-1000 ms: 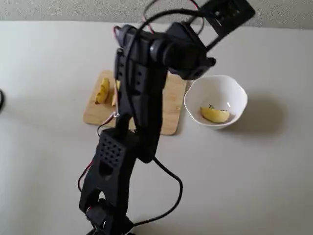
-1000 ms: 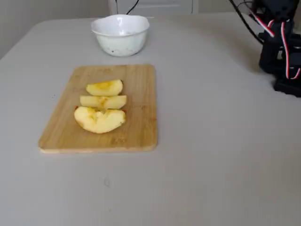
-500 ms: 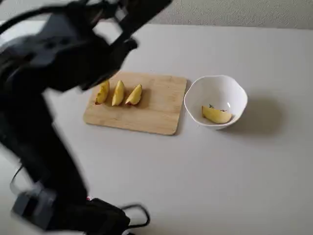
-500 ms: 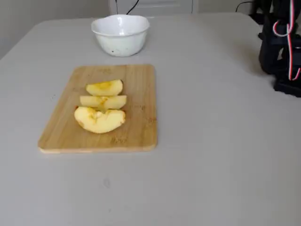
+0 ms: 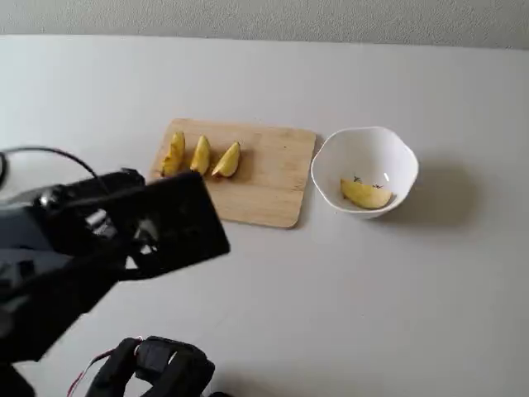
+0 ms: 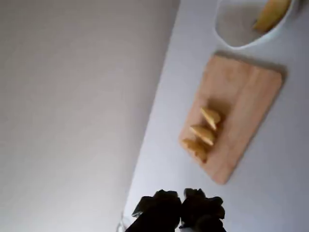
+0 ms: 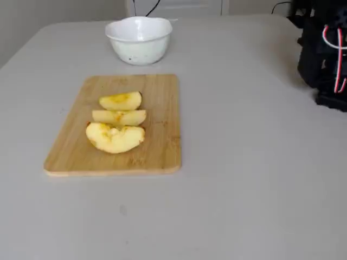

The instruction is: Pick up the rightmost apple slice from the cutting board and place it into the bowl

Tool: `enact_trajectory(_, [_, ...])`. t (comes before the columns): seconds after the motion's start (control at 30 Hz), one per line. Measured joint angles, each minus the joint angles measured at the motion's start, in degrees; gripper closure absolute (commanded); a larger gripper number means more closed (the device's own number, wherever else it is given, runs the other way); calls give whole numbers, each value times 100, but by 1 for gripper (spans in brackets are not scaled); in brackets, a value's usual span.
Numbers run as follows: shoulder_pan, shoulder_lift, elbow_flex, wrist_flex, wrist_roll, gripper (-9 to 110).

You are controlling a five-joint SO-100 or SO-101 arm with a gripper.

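Plainly, the pale crescent slice (image 5: 366, 194) lies on the floor of the bowl (image 5: 364, 131), its long axis running roughly left to right in a fixed view and its ends clear of the wavy rim. The board (image 5: 269, 186) sits just left of the bowl in that view. It carries three slices (image 5: 201, 154) in a row on the half away from the bowl, while the bowl-side half is bare. I judge from this that the placing step is done. In the wrist view the end effector (image 6: 181, 212) shows at the bottom edge. Its two dark fingers seem pressed together with nothing between them, though they are blurred and partly cut off, so that reading is not firm. From there the board lies ahead and up the picture, the bowl beyond it at the top right corner, and the slice well apart from the fingers. The arm hangs over the bare desk (image 5: 372, 289) near its base, clear of everything. If another pick were wanted, the reach would run forward across the board's short side, and the row's bowl-end slice (image 5: 227, 160) stands slightly tilted.
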Motion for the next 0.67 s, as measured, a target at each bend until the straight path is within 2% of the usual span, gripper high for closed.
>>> enact_trajectory(0.17, [26,1195,2760,-879,-9,101])
enact_trajectory(0.3, [185,2039,4315,-1195,-211,101])
enact_trajectory(0.67, [536,2602,6478,-1336,-316,101])
